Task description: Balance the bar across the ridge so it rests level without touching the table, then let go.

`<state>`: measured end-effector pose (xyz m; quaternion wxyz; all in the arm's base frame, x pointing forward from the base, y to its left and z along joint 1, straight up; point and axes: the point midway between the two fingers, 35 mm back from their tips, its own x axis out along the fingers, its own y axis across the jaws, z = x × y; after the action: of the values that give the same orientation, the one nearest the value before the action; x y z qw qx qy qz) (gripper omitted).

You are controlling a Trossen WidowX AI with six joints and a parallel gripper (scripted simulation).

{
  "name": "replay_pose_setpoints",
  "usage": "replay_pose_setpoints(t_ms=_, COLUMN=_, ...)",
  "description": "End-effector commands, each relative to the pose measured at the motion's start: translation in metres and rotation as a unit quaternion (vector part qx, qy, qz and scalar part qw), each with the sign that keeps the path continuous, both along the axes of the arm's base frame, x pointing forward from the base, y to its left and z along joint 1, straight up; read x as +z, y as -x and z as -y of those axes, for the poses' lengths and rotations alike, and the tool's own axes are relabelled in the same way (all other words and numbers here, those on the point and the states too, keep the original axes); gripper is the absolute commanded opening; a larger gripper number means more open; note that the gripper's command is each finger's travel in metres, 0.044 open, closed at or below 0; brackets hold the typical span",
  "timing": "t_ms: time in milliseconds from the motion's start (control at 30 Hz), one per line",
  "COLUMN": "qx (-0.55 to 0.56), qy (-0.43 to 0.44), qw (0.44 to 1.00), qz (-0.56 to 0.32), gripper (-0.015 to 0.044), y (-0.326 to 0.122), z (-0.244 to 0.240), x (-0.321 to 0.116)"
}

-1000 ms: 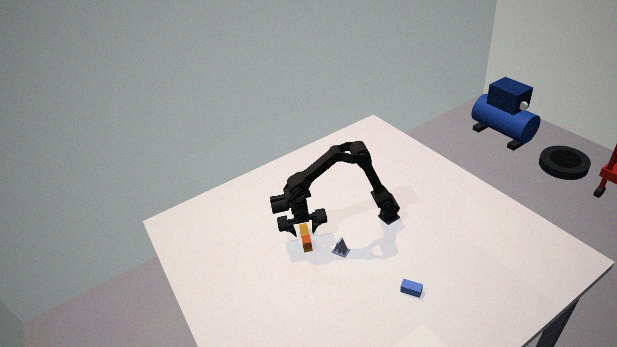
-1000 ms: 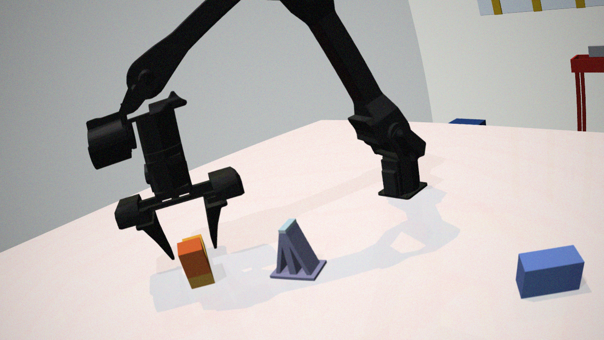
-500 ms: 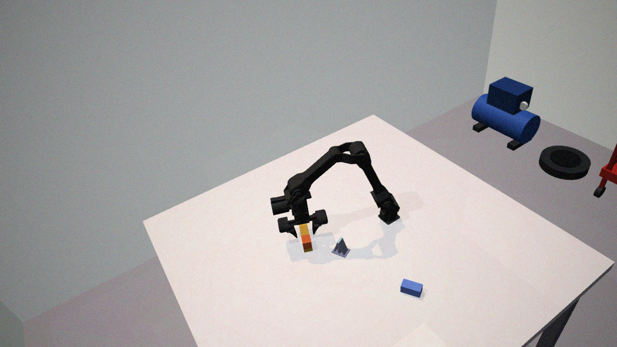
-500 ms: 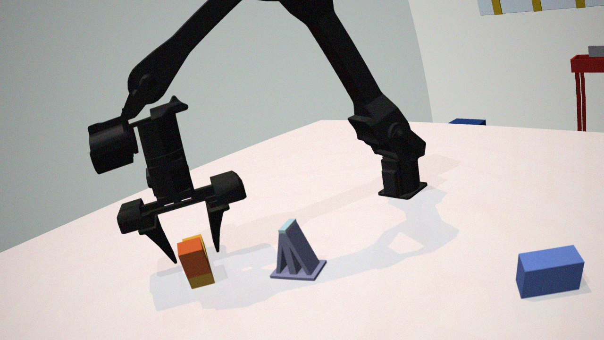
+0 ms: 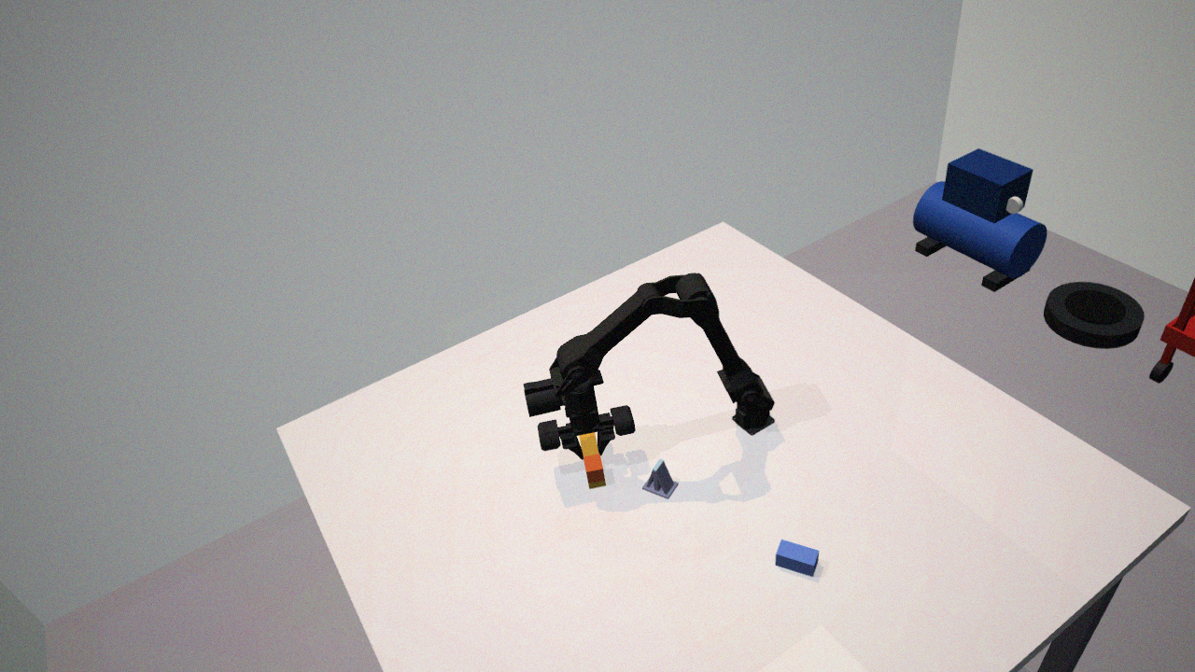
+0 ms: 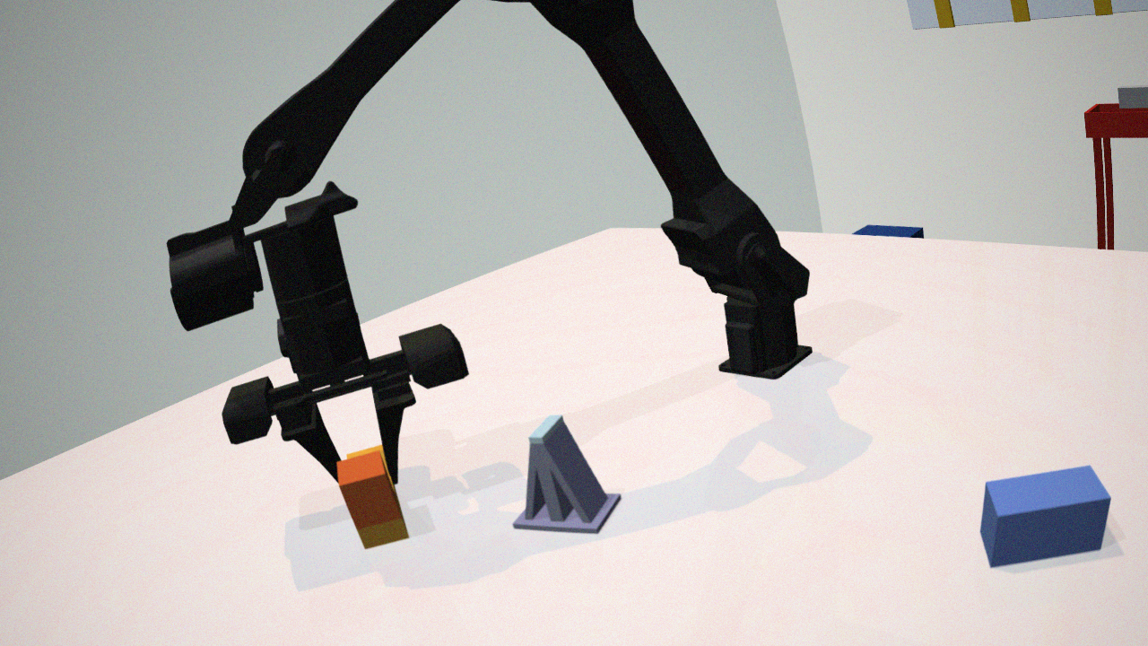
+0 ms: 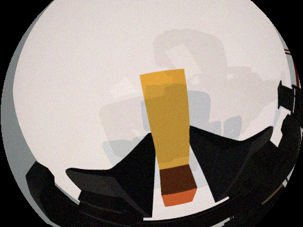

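Gripper (image 6: 359,474): straddling the bar, fingers pressed to its long sides, clamped on it.
Bar (image 6: 371,501): orange-and-yellow, lying on the counter (image 6: 882,337); long axis runs straight out from the gripper.
Ridge (image 6: 566,482): grey wedge stand, near the bar, toward the arm's base.

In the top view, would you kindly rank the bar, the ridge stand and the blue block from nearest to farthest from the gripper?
1. The bar, between the fingers of the gripper, which is closed on it.
2. The ridge stand, just beside the bar, toward the arm's base.
3. The blue block, well beyond the ridge, toward the table's near edge.
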<state>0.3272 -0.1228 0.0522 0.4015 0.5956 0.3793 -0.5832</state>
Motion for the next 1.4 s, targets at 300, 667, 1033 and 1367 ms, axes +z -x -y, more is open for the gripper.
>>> replay_pose_setpoints(t_ms=300, qx=0.000, qy=0.000, qw=1.000, qz=0.001, gripper=0.0000, y=-0.003, z=0.001, x=0.022)
replay_pose_setpoints(t_ms=667, qx=-0.001, qy=-0.001, qw=1.000, qz=0.001, gripper=0.0000, y=-0.004, z=0.001, x=0.050)
replay_pose_setpoints(t_ms=1033, qx=-0.001, qy=-0.001, qw=1.000, qz=0.002, gripper=0.0000, y=-0.003, z=0.001, x=0.079)
replay_pose_setpoints(t_ms=1367, qx=-0.002, qy=-0.002, qw=1.000, qz=0.002, gripper=0.0000, y=0.001, z=-0.001, x=0.105)
